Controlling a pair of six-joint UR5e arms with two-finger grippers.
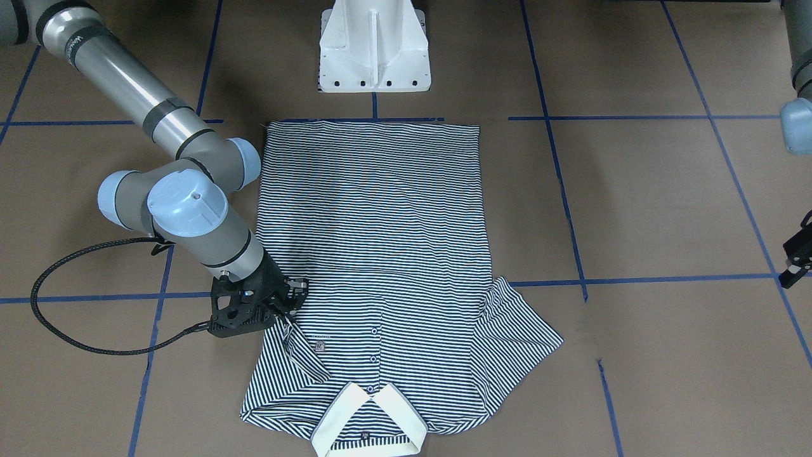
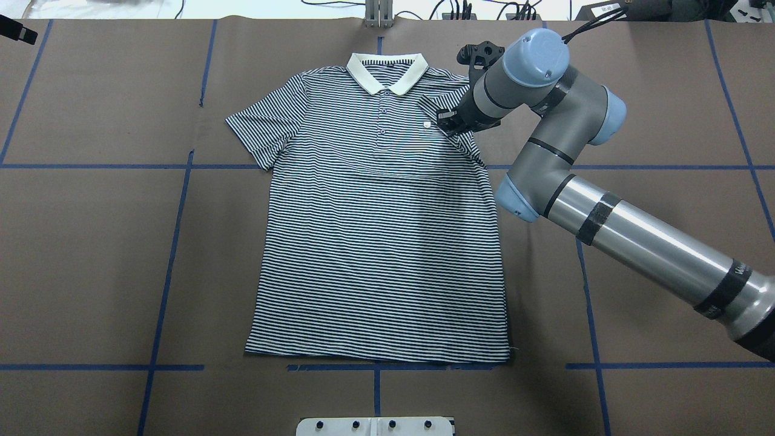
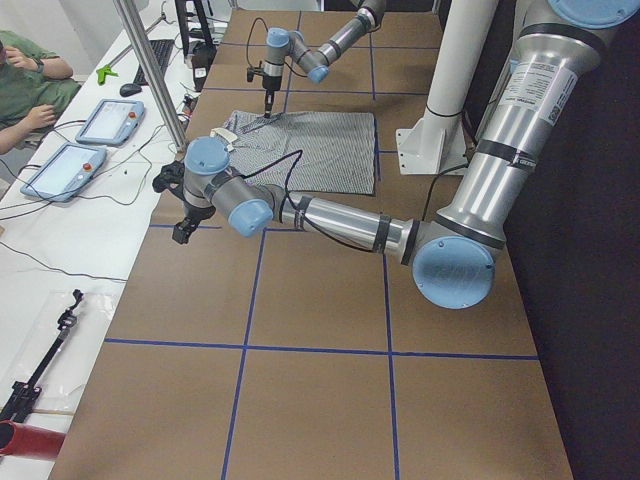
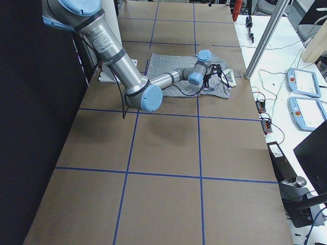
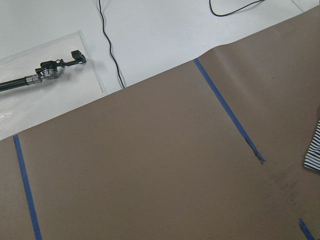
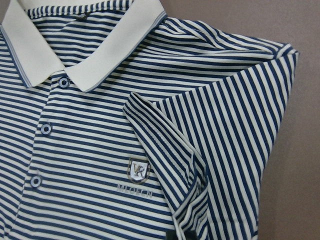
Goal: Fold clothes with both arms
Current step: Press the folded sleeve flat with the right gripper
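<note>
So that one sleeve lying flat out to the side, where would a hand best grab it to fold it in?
At its hem, near the outer corner of the spread sleeve, coming down from the robot's left. The sleeve lies flat, pointing away from the body of the polo shirt, so the hem is the free edge, with bare table beside it.
</note>
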